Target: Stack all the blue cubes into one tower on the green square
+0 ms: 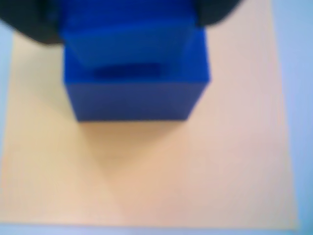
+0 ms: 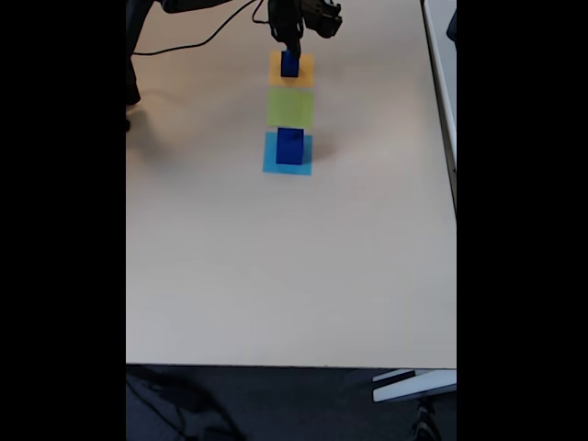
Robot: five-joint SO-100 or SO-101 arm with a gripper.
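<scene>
From the wrist view I cannot tell whether the gripper (image 2: 290,48) is clamped; I would confirm a square grip on the upper blue cube (image 1: 128,41) before lifting straight up. It sits on a larger blue cube (image 1: 134,100), on the orange square (image 1: 234,161). In the fixed view, the green square (image 2: 290,107) lies bare.

It looks like an office or lab room: a wide, plain beige bench (image 2: 276,276) on dark carpeted floor (image 2: 276,404), black cables (image 2: 197,44) trailing across its far left corner, and a second pale desk edge (image 2: 441,83) at the right.
</scene>
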